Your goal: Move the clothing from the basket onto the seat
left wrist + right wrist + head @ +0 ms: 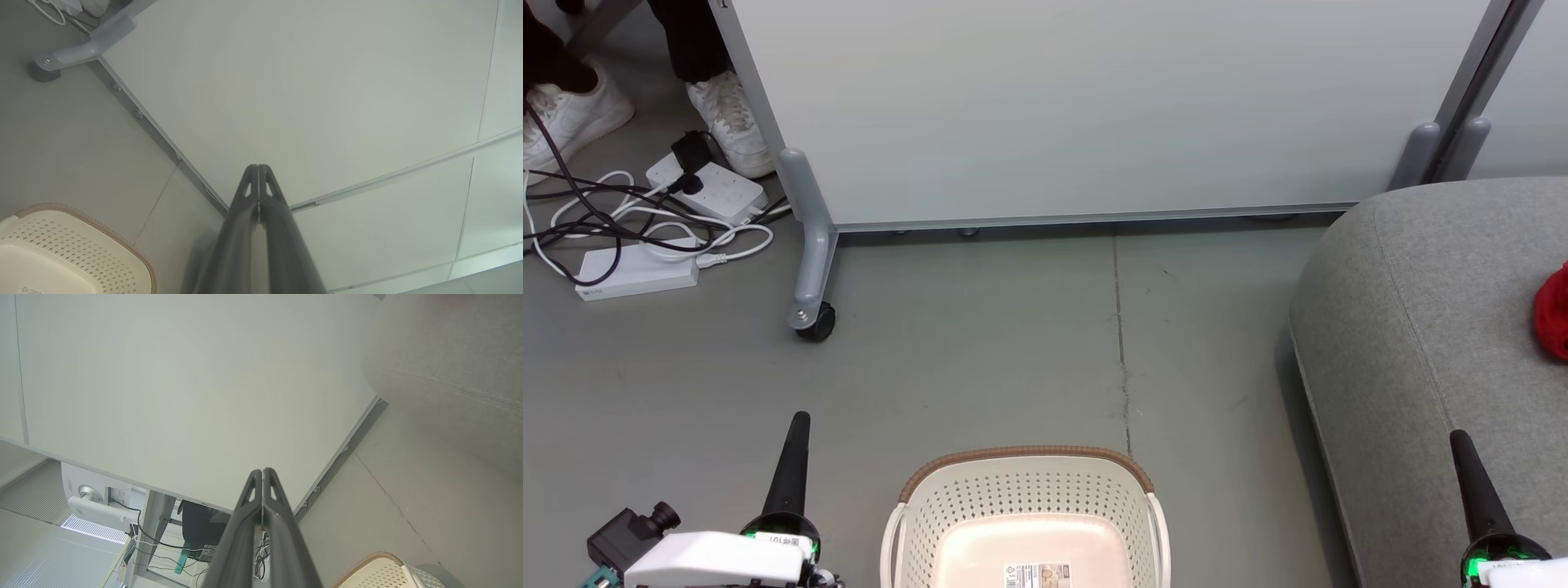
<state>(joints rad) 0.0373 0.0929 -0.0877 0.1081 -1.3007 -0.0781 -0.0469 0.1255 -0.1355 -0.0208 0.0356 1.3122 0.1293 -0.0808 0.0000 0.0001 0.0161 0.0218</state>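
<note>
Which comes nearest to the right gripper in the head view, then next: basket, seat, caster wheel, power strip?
From the right gripper:
1. Seat, directly beside it.
2. Basket, to its left.
3. Caster wheel, farther left, by the panel.
4. Power strip, far upper left.

Grey floor (980, 351), wheeled white partition (1094, 106)
</note>
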